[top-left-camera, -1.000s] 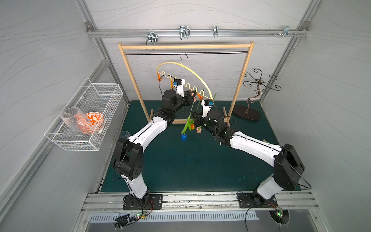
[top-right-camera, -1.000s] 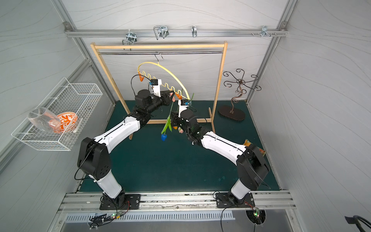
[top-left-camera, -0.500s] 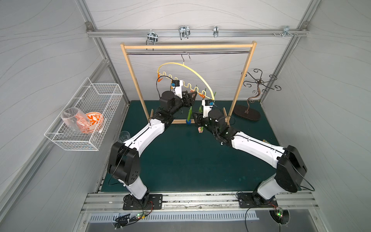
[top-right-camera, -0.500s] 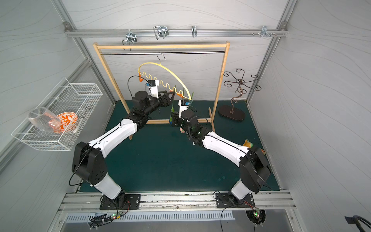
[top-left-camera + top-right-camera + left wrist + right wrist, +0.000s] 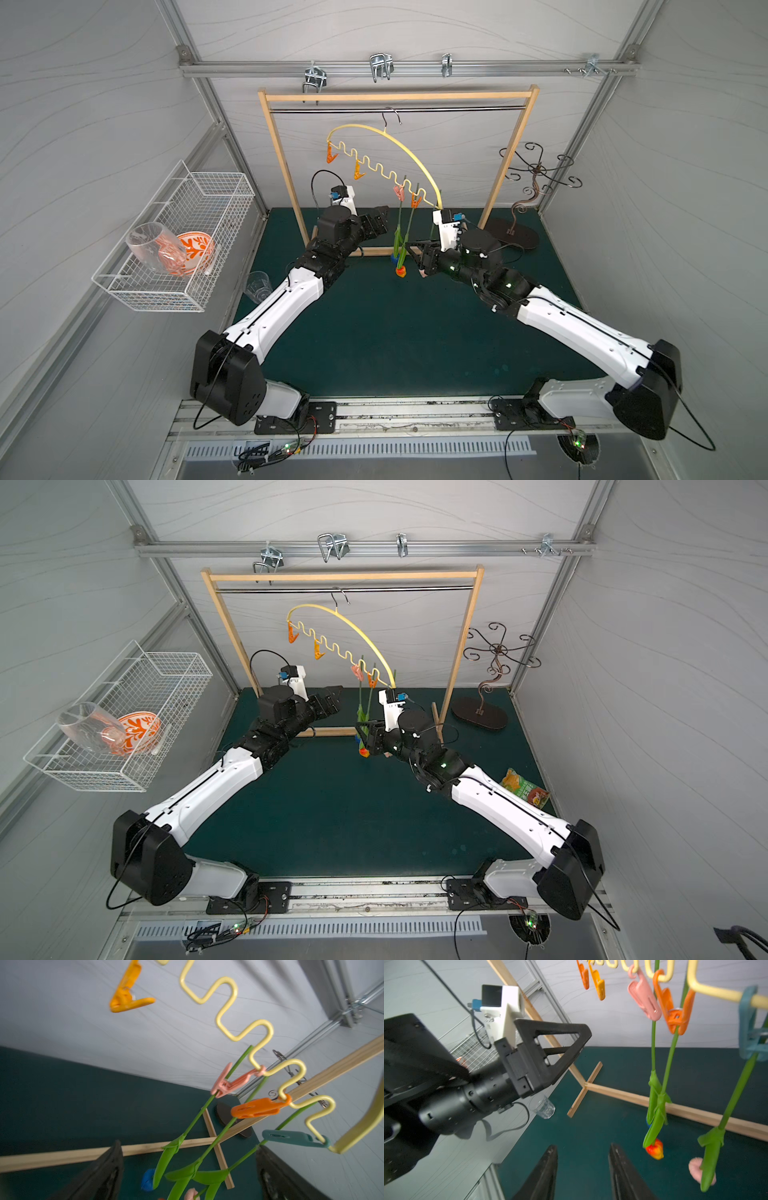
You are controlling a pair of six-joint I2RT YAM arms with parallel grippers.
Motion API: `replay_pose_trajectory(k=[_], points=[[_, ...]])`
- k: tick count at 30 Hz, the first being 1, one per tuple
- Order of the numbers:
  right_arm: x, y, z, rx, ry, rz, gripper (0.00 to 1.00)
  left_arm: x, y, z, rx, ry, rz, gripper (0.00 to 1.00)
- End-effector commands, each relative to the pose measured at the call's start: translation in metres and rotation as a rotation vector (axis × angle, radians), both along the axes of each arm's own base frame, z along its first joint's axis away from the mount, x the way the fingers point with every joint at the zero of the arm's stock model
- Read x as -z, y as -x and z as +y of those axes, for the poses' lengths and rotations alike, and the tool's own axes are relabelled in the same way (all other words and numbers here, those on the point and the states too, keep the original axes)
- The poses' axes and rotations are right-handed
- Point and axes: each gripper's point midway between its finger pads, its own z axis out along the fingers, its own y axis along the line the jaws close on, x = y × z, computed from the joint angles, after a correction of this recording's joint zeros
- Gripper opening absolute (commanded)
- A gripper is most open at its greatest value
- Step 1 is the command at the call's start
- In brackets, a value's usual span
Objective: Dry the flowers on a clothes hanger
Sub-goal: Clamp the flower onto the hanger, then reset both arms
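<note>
Left wrist view: the clothes hanger is hanging ahead of the left jaws, which are standing wide apart and empty. Three tulips are dangling head-down from its pink clip, orange clip and teal clip, between both pairs of jaws; the right jaws are gaping partway, gripping nothing.

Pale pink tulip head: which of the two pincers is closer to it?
The right pincer. It sits open just beside the pale pink tulip head, not touching it. The left pincer, also open, is farther off, beyond the other two tulips' stems.
</note>
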Motion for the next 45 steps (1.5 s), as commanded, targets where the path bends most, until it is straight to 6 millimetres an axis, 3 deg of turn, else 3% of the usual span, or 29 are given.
replay_pose_trajectory(k=[1, 3, 7, 9, 11, 12, 18, 24, 28, 30, 34, 38, 42, 45], points=[[0.005, 0.028, -0.009, -0.07, 0.004, 0.084, 0.47, 0.008, 0.019, 0.03, -0.138, -0.028, 0.118, 1.0], [0.0, 0.037, -0.02, -0.066, -0.007, 0.092, 0.48, 0.025, 0.036, 0.044, -0.164, -0.094, 0.183, 1.0], [-0.002, 0.045, -0.048, 0.009, 0.028, 0.083, 0.53, 0.081, 0.066, 0.08, -0.276, -0.234, 0.306, 1.0], [0.002, 0.044, -0.069, 0.083, 0.084, 0.061, 0.66, 0.102, 0.079, 0.095, -0.314, -0.288, 0.314, 1.0], [0.01, 0.038, -0.092, 0.183, 0.151, 0.04, 0.92, 0.114, 0.088, 0.108, -0.35, -0.316, 0.29, 1.0], [0.015, 0.035, -0.102, 0.227, 0.186, 0.022, 0.99, 0.118, 0.091, 0.112, -0.358, -0.329, 0.26, 1.0], [0.057, 0.015, -0.143, 0.429, 0.375, -0.083, 0.99, 0.11, 0.104, 0.133, -0.418, -0.353, -0.001, 1.0], [0.094, -0.019, -0.174, 0.627, 0.517, -0.239, 0.99, 0.117, 0.103, 0.154, -0.503, -0.516, -0.084, 0.99], [0.113, -0.046, -0.209, 0.73, 0.602, -0.174, 0.99, 0.132, 0.097, 0.174, -0.607, -0.626, -0.094, 0.99], [0.121, -0.056, -0.227, 0.767, 0.633, -0.134, 0.99, 0.131, 0.096, 0.184, -0.661, -0.657, -0.086, 0.99], [0.136, -0.069, -0.253, 0.802, 0.633, -0.085, 0.99, 0.14, 0.1, 0.202, -0.687, -0.61, -0.092, 0.99], [0.157, -0.08, -0.271, 0.807, 0.631, -0.084, 0.99, 0.156, 0.103, 0.218, -0.694, -0.598, -0.087, 0.99], [0.185, -0.085, -0.269, 0.772, 0.675, -0.092, 0.99, 0.177, 0.096, 0.216, -0.641, -0.692, -0.074, 0.99], [0.201, -0.09, -0.272, 0.785, 0.712, -0.075, 0.99, 0.176, 0.083, 0.208, -0.598, -0.666, -0.12, 0.99]])
